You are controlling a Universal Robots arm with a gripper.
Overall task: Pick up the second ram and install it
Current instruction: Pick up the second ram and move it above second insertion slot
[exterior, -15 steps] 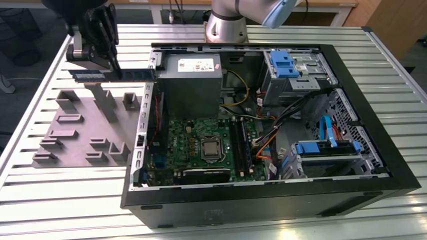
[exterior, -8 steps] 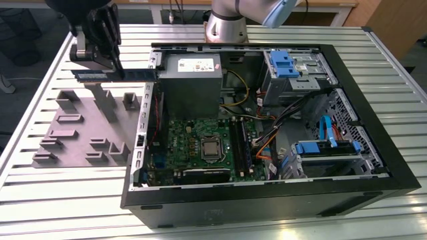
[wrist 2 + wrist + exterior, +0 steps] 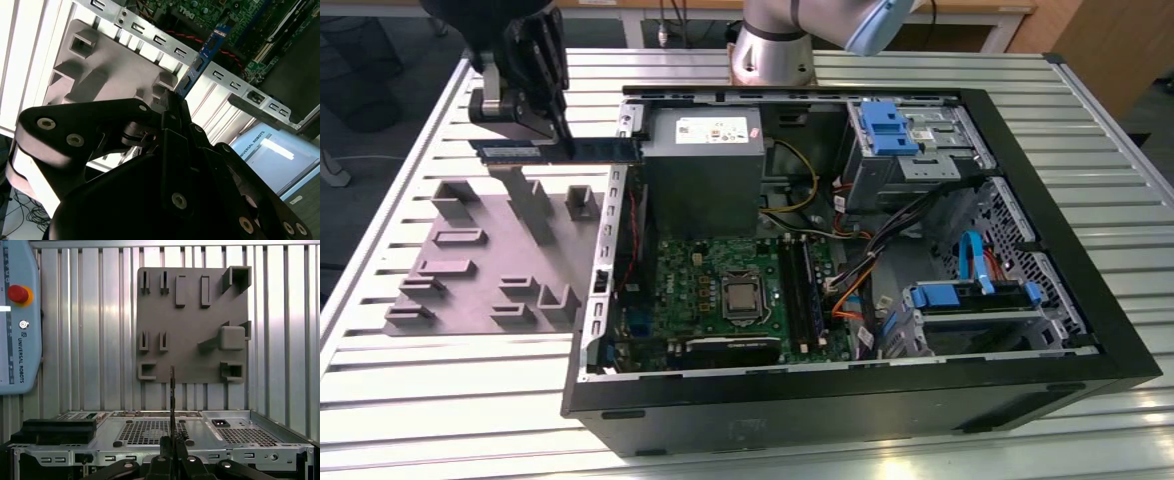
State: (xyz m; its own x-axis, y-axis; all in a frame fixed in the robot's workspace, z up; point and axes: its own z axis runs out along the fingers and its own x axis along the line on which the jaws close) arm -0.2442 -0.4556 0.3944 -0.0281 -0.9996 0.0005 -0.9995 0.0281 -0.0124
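Observation:
The second ram [image 3: 558, 150] is a long narrow dark board, lying level in the air and clear of the table. My gripper [image 3: 562, 138] is shut on it near its middle. It hangs over the far edge of the grey holder plate [image 3: 480, 250], just outside the computer case's wall on the exterior view's left. The second wrist view has the ram [image 3: 202, 55] sticking out from the closed fingers [image 3: 172, 112] toward the case. The ram [image 3: 172, 395] appears edge-on in the first wrist view. The motherboard's long black slots [image 3: 803, 290] lie inside the case, well away from the gripper.
The open black case [image 3: 854, 400] holds the green motherboard [image 3: 720, 290], a grey power-supply box [image 3: 704, 150], blue drive brackets [image 3: 887, 125] and loose cables [image 3: 854, 270]. A teach pendant [image 3: 17, 315] lies on the slatted table. The arm's base [image 3: 771, 50] stands behind the case.

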